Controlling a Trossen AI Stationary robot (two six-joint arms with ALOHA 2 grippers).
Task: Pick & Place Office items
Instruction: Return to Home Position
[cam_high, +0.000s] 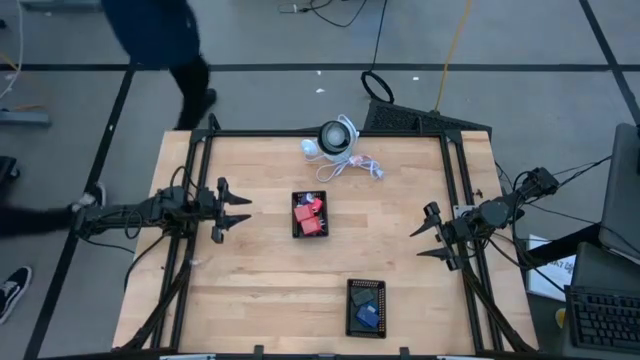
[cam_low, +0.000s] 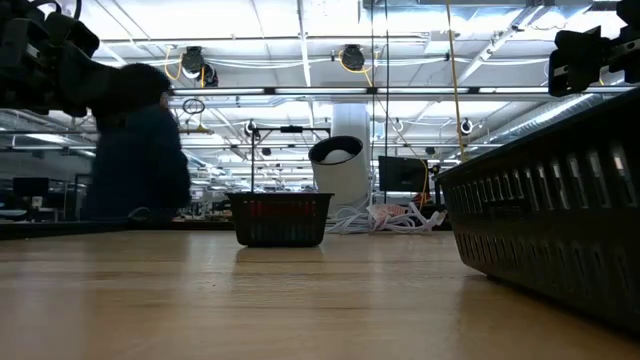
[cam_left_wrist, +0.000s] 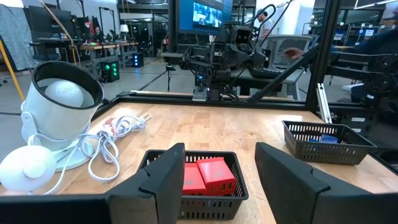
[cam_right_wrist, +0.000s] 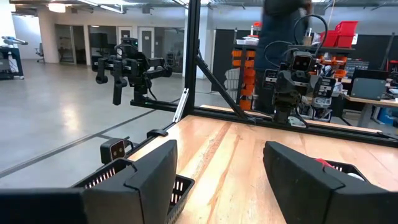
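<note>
Wooden table (cam_high: 400, 200) from above, both arms drawn back to opposite edges. Left gripper (cam_high: 244, 211), fingers spread and holding nothing, points at the centre tray (cam_high: 296, 215), which lies well apart from it; the left wrist view frames this tray between the two parted fingers. Right gripper (cam_high: 420, 240), likewise spread and empty, hangs at the right edge, with the second tray (cam_high: 351, 305) near the front edge. White round device (cam_high: 335, 138) at the far edge. Red pieces (cam_high: 309, 215) lie inside the centre tray; blue pieces (cam_high: 367, 312) inside the second.
</note>
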